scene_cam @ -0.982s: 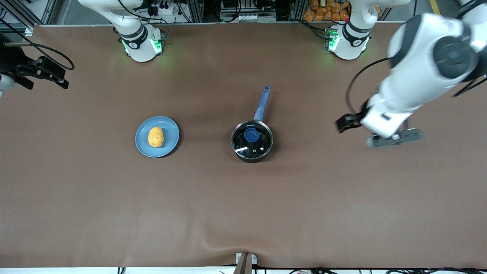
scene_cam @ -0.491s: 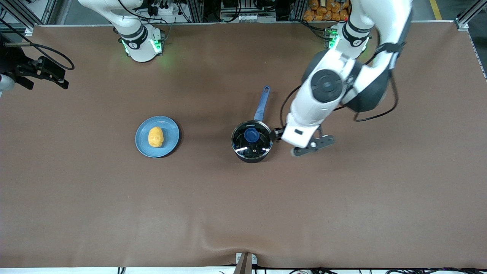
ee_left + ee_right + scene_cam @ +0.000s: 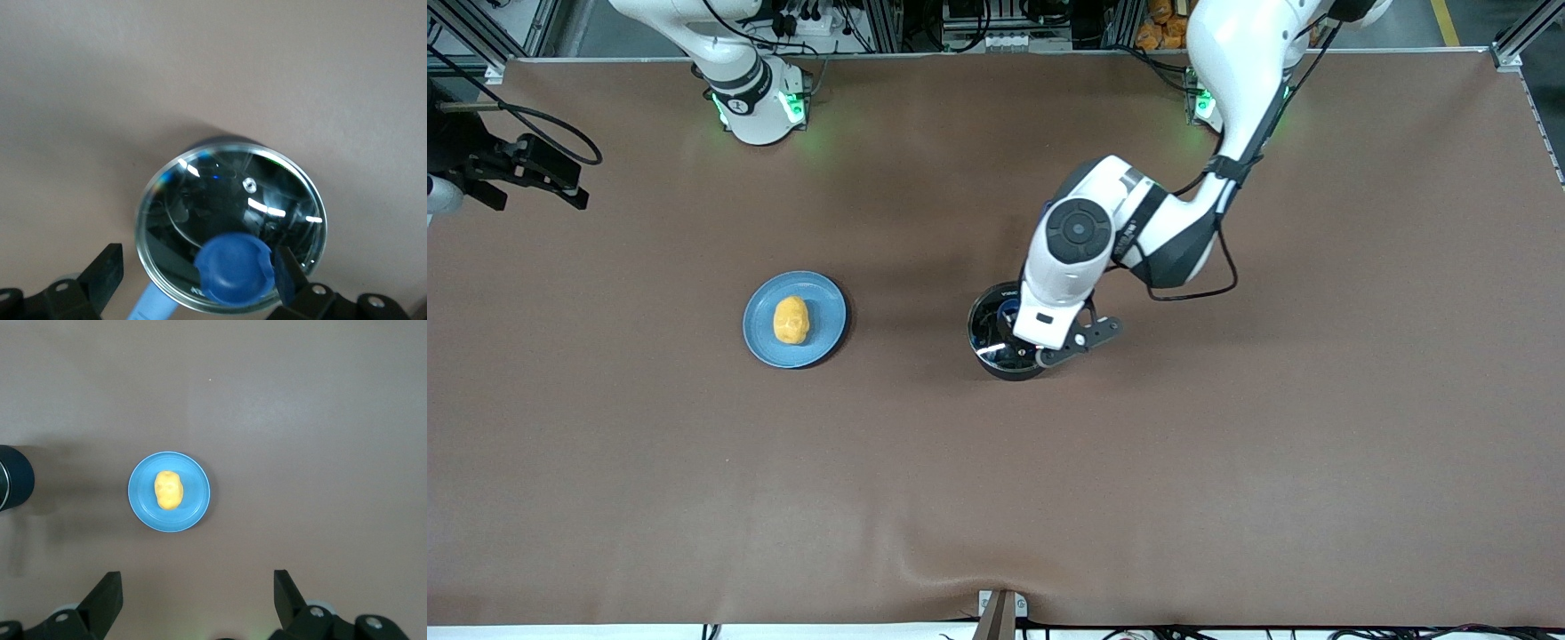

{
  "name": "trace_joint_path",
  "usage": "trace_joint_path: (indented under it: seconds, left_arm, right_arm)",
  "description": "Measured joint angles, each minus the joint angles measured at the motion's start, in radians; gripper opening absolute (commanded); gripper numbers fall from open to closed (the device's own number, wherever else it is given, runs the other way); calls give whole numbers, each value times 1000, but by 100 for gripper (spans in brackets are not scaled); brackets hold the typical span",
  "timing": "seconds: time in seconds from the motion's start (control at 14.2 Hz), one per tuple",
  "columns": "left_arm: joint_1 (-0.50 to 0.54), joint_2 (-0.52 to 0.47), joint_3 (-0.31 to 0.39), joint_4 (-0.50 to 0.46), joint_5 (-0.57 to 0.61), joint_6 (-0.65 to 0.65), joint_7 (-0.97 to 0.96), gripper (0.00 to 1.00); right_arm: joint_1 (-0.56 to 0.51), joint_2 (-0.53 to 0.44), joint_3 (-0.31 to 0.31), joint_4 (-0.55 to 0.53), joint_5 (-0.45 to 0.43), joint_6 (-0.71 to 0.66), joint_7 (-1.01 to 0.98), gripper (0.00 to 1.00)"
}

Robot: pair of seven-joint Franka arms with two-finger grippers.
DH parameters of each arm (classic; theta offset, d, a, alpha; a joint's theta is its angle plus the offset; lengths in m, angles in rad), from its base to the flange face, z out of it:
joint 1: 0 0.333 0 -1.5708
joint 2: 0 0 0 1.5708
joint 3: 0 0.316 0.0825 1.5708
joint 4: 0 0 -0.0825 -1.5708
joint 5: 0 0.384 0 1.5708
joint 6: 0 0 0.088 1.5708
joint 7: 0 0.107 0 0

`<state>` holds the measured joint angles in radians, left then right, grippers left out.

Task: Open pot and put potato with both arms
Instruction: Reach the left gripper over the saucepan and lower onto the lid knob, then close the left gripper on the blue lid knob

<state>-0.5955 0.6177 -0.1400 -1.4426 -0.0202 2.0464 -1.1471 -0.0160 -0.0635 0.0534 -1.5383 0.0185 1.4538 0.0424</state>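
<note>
The brown table [image 3: 1227, 444] holds the pot [image 3: 989, 342] and a blue plate [image 3: 827, 311] with the potato [image 3: 791, 320]. The left gripper [image 3: 197, 280] hangs over the lid [image 3: 220, 200], jaws wide. The right gripper [image 3: 197, 600] waits high to one side of the plate, jaws wide.

Even overhead light, glinting lid [image 3: 230, 230]

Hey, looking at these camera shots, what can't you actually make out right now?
- Front view: the left arm covers the pot's handle and most of the lid.
- Front view: the left gripper is partly hidden under its own wrist; the left wrist view shows its fingers open, either side of the blue knob.
- Right gripper: open above the table, partly out of frame in front view.
- Potato on the plate: underside unseen.
</note>
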Motion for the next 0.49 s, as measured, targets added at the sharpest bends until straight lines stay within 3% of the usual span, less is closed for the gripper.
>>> trace_joint_path:
  seconds: [0.49]
  left_arm:
    - [-43, 43, 2, 2, 42, 14, -40, 100]
  right_arm:
    - [0, 1, 0, 0, 0, 0, 0, 100]
